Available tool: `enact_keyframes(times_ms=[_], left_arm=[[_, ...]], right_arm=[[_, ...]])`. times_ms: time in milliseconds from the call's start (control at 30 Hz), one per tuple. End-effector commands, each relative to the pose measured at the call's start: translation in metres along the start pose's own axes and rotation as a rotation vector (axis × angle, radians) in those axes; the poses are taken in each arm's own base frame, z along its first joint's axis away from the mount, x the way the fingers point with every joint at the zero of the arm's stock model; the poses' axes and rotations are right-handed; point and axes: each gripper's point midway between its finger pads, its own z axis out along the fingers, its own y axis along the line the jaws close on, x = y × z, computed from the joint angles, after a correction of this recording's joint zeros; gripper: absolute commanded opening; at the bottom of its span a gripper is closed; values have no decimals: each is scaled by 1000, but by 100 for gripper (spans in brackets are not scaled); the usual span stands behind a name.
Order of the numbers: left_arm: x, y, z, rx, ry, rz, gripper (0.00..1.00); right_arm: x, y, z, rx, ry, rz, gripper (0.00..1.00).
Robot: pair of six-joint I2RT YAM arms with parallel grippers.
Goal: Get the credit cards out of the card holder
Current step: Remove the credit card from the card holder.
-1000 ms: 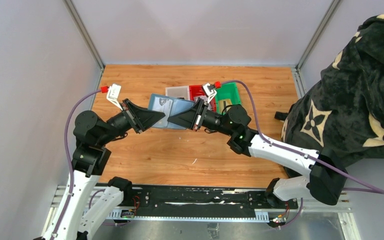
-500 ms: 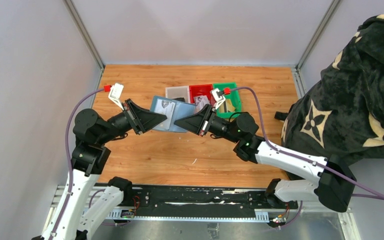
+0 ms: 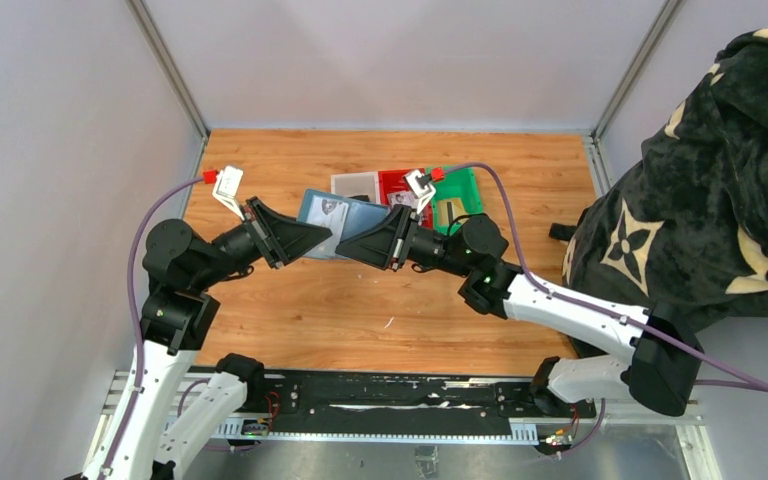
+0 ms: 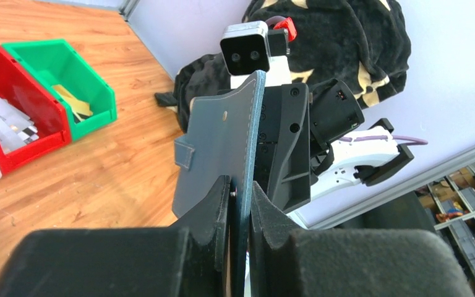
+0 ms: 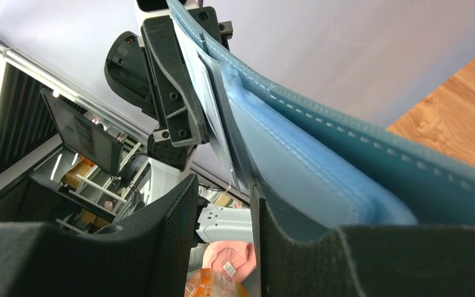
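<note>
The teal-blue card holder (image 3: 352,218) hangs open above the table between the two arms. My left gripper (image 3: 326,236) is shut on its left flap, and the left wrist view shows that flap edge-on (image 4: 222,145) pinched between the black fingers (image 4: 213,210). A pale credit card face (image 3: 331,208) shows in the holder's left half. My right gripper (image 3: 346,250) stands open at the holder's lower edge. In the right wrist view the light-blue inner pockets (image 5: 297,161) lie against the outside of its right finger (image 5: 284,247), and the gap (image 5: 224,185) holds nothing I can make out.
Behind the holder stand a white bin (image 3: 355,184), a red bin (image 3: 400,186) with cards (image 4: 3,114) in it, and a green bin (image 3: 457,195). A black patterned cloth (image 3: 720,190) bulks at the right edge. Grey walls close in the table.
My right gripper was shut one second ago and now stands open. It drew back to the right, then came left again to the holder. The left gripper has kept its hold.
</note>
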Motion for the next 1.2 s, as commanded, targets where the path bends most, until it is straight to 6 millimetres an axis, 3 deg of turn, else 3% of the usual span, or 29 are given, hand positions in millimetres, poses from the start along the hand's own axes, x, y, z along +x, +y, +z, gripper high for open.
enact_keyframes(times_ms=[0, 167, 333, 500, 833, 1167], left_arm=[[-4, -22, -4, 66, 5, 30, 11], [-4, -22, -3, 70, 3, 22, 11], [-3, -23, -4, 72, 5, 24, 11], [-3, -24, -5, 76, 5, 27, 10], [-6, -28, -6, 77, 1, 19, 17], [-8, -31, -7, 81, -2, 17, 11]], right_arm=[[11, 2, 10, -13, 52, -13, 41], [11, 10, 19, -70, 61, 2, 40], [3, 23, 19, -148, 12, 17, 19], [-3, 21, 11, -131, -44, 17, 0], [-6, 3, -4, -64, -94, 30, 0], [0, -12, -11, 5, -72, 20, 0]])
